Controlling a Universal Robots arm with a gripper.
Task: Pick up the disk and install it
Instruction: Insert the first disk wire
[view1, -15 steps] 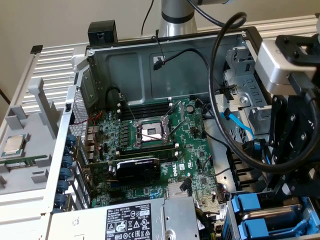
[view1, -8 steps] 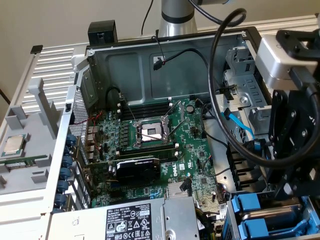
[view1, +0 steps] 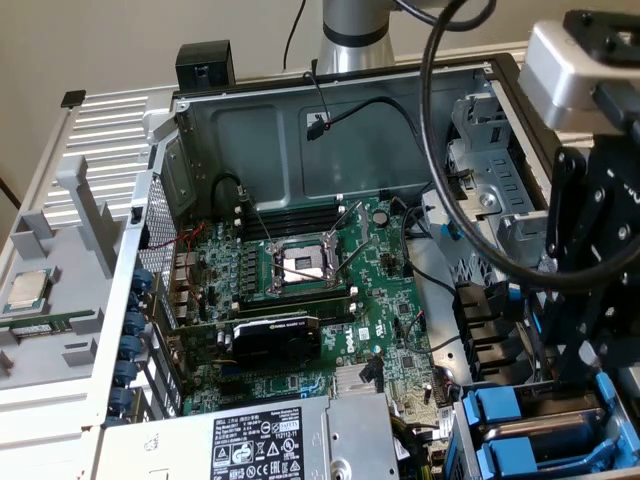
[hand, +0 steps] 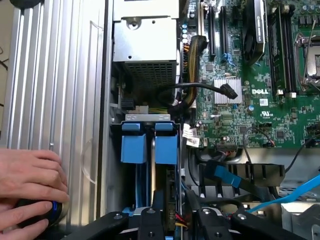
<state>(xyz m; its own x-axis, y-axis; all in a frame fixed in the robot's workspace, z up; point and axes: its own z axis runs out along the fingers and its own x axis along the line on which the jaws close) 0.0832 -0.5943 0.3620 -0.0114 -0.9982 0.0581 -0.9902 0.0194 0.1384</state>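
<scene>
Two blue carrier frames stand side by side in the drive cage at the case's corner. The disk (hand: 166, 148) is the one in line with my gripper, seated in its slot with only its blue front and thin edge showing. My gripper (hand: 175, 212) hovers just over that slot, its black fingers (hand: 158, 215) apart on either side of the disk's edge, holding nothing. In the exterior view the gripper (view1: 578, 380) hangs at the right, above the blue carriers (view1: 497, 410) in the cage.
The open case holds a green motherboard (view1: 300, 290) and a silver power supply box (view1: 300, 440) with a warning label. A thick black cable (view1: 450, 200) loops beside the arm. A processor chip (view1: 27, 290) lies outside the case. A person's hand (hand: 30, 185) rests on a black knob.
</scene>
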